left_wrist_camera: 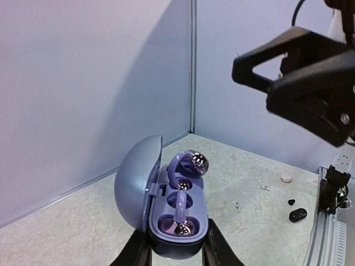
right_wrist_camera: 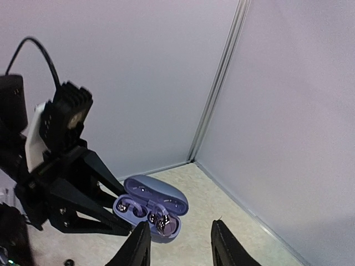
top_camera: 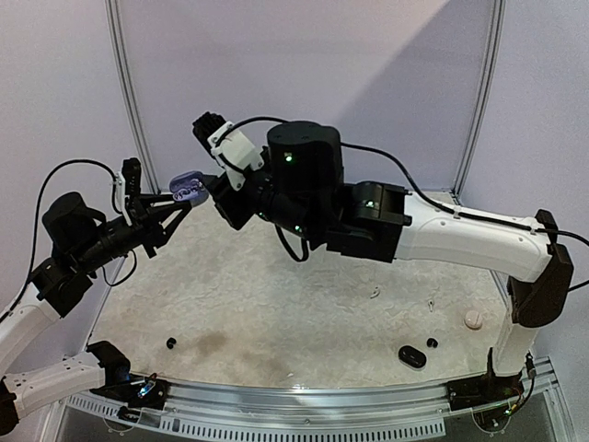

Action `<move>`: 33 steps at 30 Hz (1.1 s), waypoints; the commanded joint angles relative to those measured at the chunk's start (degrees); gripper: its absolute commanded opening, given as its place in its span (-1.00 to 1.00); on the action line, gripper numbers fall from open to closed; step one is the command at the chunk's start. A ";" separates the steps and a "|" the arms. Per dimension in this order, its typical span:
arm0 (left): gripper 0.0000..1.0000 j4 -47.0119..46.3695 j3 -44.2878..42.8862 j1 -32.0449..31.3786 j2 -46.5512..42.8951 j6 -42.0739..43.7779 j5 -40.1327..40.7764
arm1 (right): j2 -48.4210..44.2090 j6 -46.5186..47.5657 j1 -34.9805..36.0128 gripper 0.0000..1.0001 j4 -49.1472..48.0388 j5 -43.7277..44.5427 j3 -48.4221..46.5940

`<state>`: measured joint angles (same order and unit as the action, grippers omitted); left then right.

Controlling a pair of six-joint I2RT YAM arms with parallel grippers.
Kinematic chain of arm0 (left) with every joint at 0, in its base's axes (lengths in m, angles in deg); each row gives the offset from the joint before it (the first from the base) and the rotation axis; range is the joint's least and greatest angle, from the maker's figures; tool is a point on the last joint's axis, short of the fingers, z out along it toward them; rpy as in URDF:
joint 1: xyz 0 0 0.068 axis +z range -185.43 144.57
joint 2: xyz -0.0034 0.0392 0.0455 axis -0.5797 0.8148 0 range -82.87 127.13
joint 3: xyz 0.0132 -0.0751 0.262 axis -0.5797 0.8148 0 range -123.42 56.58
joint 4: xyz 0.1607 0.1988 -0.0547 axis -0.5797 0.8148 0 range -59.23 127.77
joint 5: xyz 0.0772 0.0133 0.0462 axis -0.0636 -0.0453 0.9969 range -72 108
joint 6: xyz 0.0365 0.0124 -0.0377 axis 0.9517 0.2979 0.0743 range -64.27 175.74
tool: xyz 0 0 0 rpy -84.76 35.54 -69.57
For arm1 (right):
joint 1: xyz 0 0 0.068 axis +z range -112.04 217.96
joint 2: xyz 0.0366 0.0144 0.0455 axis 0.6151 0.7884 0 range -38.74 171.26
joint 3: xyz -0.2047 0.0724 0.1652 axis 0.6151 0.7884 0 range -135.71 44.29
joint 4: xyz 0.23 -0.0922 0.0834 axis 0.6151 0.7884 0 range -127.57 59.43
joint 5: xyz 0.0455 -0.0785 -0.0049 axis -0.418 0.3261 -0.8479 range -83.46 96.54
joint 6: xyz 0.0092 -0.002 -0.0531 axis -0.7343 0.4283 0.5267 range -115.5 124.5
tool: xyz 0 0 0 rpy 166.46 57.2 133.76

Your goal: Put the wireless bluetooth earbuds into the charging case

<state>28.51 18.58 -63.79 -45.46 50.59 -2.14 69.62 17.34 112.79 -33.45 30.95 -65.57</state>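
Purple charging case [left_wrist_camera: 161,208], held in the air above the far-left part of the table, lid swung open to one side. Two purple hooked earbuds sit in its tray. The lower earbud [left_wrist_camera: 180,224] lies down in the near well. The upper earbud [left_wrist_camera: 191,162] has its shiny head raised above the far well, with its hook arching back over the tray.

The left gripper [left_wrist_camera: 176,252] is clamped on the base of the case, one black finger on either side. The right gripper [right_wrist_camera: 180,244] faces the open tray from close by, its fingers parted with nothing between them and clear of the case. Nothing stands between it and the tray.

On the table well below lie a black bud [top_camera: 171,343] near the left front and a second black bud [top_camera: 432,343] near the right front. Just beside the second bud is a black oval object [top_camera: 412,355]. A pale round piece [top_camera: 473,319] rests farther right, and small white bits [top_camera: 375,294] lie toward the middle.

The table [top_camera: 304,276] has a mottled cream top with a brownish stain [top_camera: 213,343] near the front. Plain lilac wall panels [top_camera: 322,64] enclose it, joined at the corner by a metal post [right_wrist_camera: 219,83]. Whether the black oval object is a container, or what it holds, cannot be told.
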 commanded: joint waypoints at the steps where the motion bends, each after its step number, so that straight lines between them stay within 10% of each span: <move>1: -1.00 0.64 -0.31 -0.64 0.36 4.73 -5.95 | -3.08 -6.91 -2.18 -0.33 4.21 -9.85 0.60; 9: -1.00 1.56 -1.07 -0.64 1.17 4.62 -9.58 | -1.74 -8.06 -2.44 -0.46 9.01 -19.94 -0.05; 33: -1.00 1.90 -2.00 -0.67 2.37 0.56 -12.72 | -1.48 -7.13 -2.62 -0.35 12.39 -12.93 2.09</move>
<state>29.65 17.94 -63.81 -43.08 51.59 -14.21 67.52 9.87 110.32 -22.39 16.19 -64.68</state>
